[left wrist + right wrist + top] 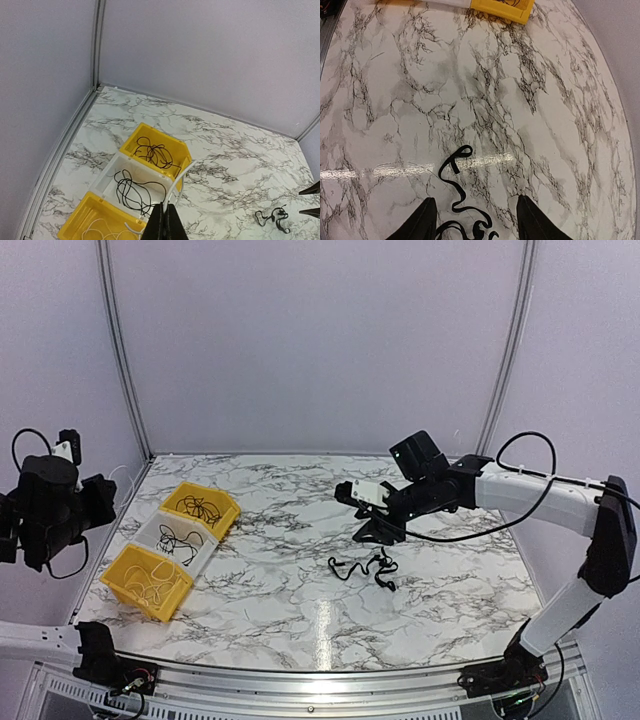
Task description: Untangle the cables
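A loose black cable (pixel 365 568) lies in curls on the marble table, right of centre. My right gripper (pixel 378 532) hovers just behind it. In the right wrist view the gripper (pixel 477 222) is open, and the cable (pixel 463 194) winds up from between its fingers. My left gripper (pixel 165 222) is raised high at the far left above the bins. It is shut on a thin white cable (pixel 186 176) that arcs up from the jaws. More black cables lie in the far yellow bin (pixel 186 161) and in the white bin (pixel 107 172).
Three bins stand in a row at the table's left: far yellow (pixel 228 510), white (pixel 150 530), and near yellow (pixel 125 565), which holds white cables. The same black cable (pixel 272 217) shows at the right in the left wrist view. Walls enclose the table.
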Motion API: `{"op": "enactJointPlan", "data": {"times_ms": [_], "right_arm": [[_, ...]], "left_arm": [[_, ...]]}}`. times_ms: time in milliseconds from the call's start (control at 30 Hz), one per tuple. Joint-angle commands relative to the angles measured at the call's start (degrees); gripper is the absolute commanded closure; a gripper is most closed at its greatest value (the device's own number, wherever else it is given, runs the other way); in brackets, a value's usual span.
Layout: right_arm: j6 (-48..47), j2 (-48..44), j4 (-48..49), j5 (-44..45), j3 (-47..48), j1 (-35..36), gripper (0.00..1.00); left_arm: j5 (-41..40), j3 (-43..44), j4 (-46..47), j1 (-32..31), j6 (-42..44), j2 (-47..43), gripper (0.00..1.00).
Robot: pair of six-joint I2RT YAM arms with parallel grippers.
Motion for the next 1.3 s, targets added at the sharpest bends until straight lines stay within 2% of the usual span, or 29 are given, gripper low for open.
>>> {"op": "enactJointPlan", "data": {"times_ms": [0,200,433,600,700,833,900,967,1100,1267], "right_arm": [[-0.35,0.64,1.26,-0.82,-0.49,-0.13,0.45],[-0.31,1.06,1.12,-0.99,-0.59,-0.12,0.45],[-0.06,1.07,0.77,-1.22,-0.68,-0.09,0.45],[-0.13,1.18,0.56,-1.58,-0.68,-0.13,0.45],[-0.28,1.18,0.5,-1.79,-0.81,-0.08,0.45],[-0.38,1.19,0.45,-1.91,-1.12,-0.1,0.45],[-0.31,1.09,0.41,-2.15,-1.25,-0.11,0.45],[-0.37,1.07,0.43,-2.38,-1.42,-0.13,0.45],[-0.61,1.28,0.5,-2.45,-1.6,-0.02,0.46],[-0.36,1.07,0.29,-2.14,-1.37,-0.04,0.46]], "left_arm": [[-5.38,0.15,-17.99,0.38,-16.09,-1.95,1.0],[-7.71,-5.03,-22.57,0.88,-26.11,-2.92,1.0],[-5.75,-11.54,-22.67,5.39,-30.42,3.31,1.0],[-0.41,-14.39,-17.86,10.81,-26.5,9.44,0.97],[4.3,-17.02,-11.58,14.37,-21.33,11.55,0.91],[12.93,-21.59,-0.7,20.39,-15.81,12.81,0.9],[16.89,-24.46,5.07,22.95,-14.06,13.09,0.92],[19.03,-27.08,9.86,25.09,-13.11,13.49,1.0],[21.29,-29.52,14.53,27.59,-12.1,16.0,1.0],[22.38,-27.72,14.82,27.9,-10.2,17.16,1.0]]}}
